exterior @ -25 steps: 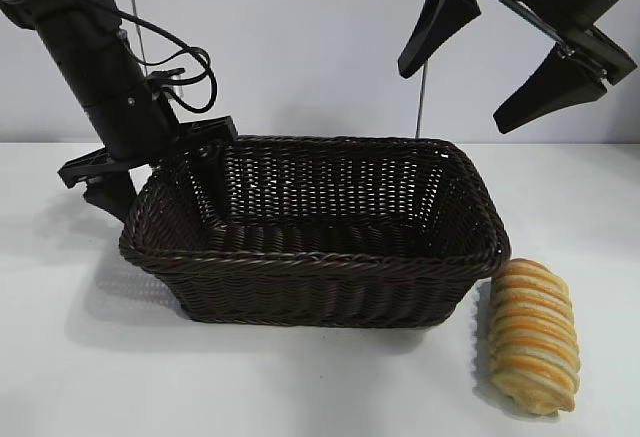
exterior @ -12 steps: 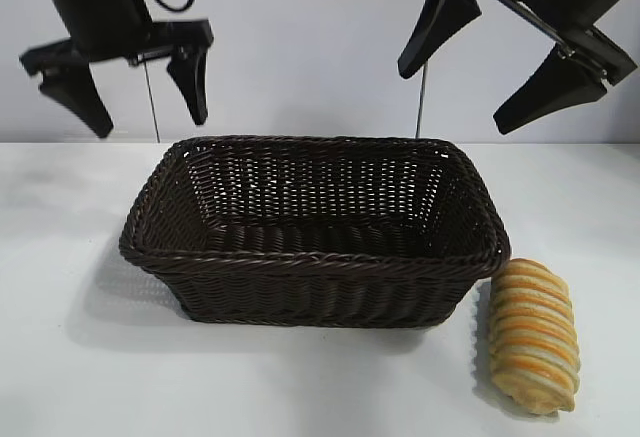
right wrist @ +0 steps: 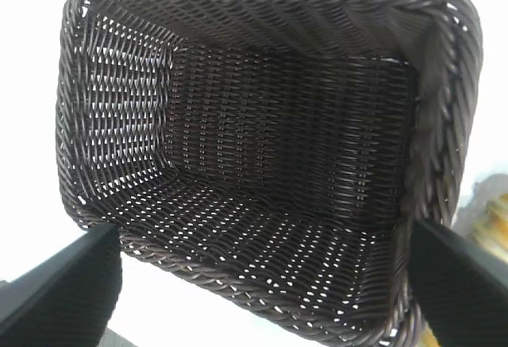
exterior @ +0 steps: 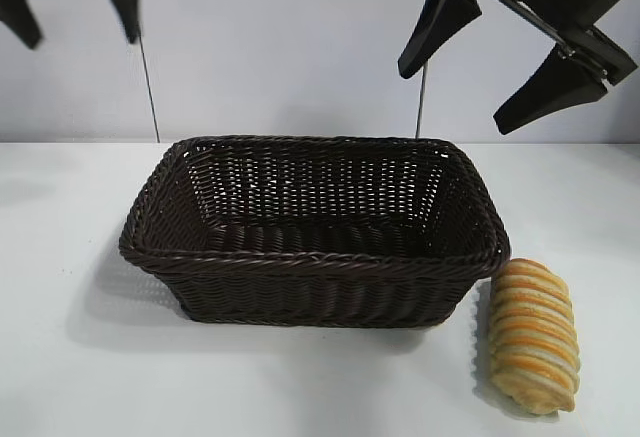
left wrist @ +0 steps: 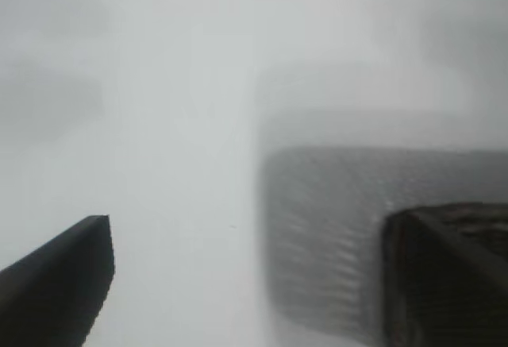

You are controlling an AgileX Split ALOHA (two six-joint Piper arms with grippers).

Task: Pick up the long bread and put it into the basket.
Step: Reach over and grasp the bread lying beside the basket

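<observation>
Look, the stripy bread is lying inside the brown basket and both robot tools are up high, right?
Not quite. The long bread lies on the table beside the basket, not inside it; the exterior view shows this. The left tool and right tool are up high.

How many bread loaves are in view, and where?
1: the long bread lies on the table beside the basket's right end, outside it. The basket holds nothing.
</observation>
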